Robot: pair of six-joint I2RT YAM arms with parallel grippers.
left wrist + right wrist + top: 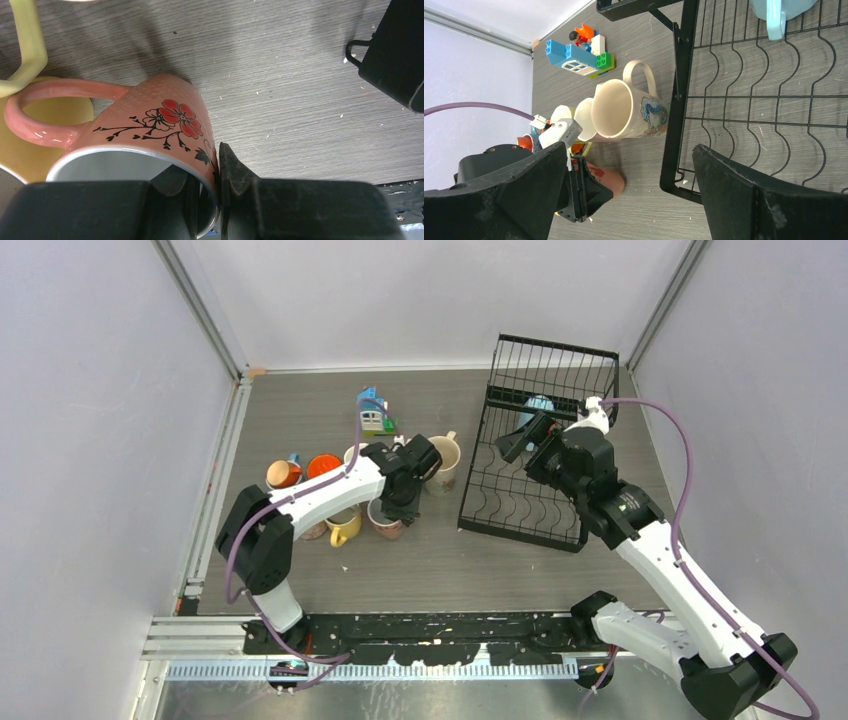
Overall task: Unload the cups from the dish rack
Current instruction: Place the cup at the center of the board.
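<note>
Left gripper [396,502], at nine o'clock of the black wire dish rack [553,368], is down on a pink flowered ceramic mug [388,528]. Left wrist: its fingers [240,175] pinch that mug's rim wall, one inside, one outside. Right wrist: right gripper [630,150] gapes wide above the rack base, a light blue ceramic mug [781,12] inside at one o'clock.

The dish rack [520,512] stands on the table [440,560], right of everything else. One cup [540,406] sits inside it toward the back, just behind my right hand [524,440]. The other cups [345,525] cluster left of the rack, the front cup [150,125] in my left hand [217,170]. A block house [373,415] lies behind them.
</note>
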